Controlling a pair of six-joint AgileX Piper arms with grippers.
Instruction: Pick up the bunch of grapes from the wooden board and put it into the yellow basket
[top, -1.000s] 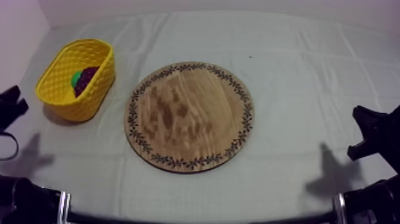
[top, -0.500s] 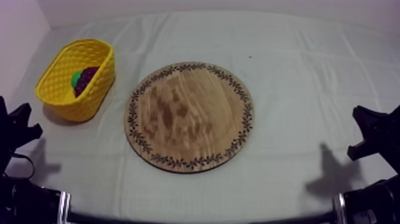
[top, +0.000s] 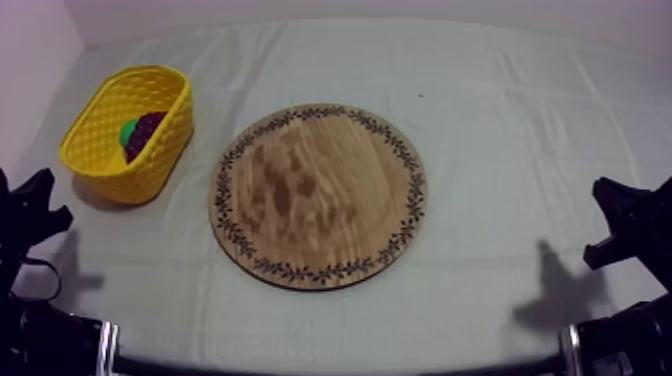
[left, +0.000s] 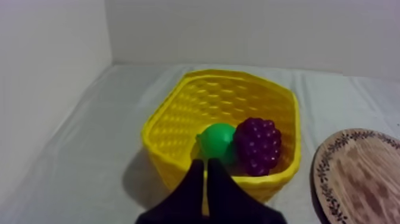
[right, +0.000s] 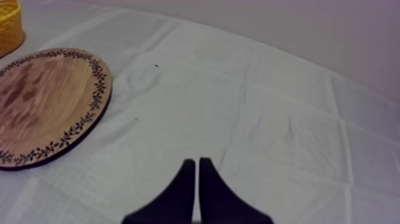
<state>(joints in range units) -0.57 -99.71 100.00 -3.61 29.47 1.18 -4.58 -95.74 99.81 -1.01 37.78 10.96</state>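
Judging by the lie of things, treat the placing as done and the parking of both arms as the step in hand. Hold the left gripper (left: 205, 164) well above the table and just short of the yellow basket (left: 162, 110), with its black fingers pressed together into a narrow wedge and pinching nothing. Hold that wedge off the basket's near wall and allow no forward drift, likely to nudge the light woven-pattern plastic or tip it. Hold the right gripper (right: 197, 162) likewise closed on nothing, over bare cloth (right: 274, 113), with the wooden board (right: 41, 101) ahead and off to its left, untouched. Keep both at the table's sides, the right one well apart from basket and board. Before calling it finished, check for fruit lying wholly below the rim and for a bare board: seems so on both counts.

Find the bunch of grapes (left: 258, 145) ahead of the left fingertips and a little to their right, inside the basket, close to its near wall. Dark purple, knobbly with small round berries, compact and roughly egg-shaped, dull with faint highlights. Touching its left flank, a smooth bright green rounded piece (left: 217, 140); cannot tell whether leaf, cap or separate fruit. Probably hard moulded plastic, light, prone to roll under any jolt to the basket.
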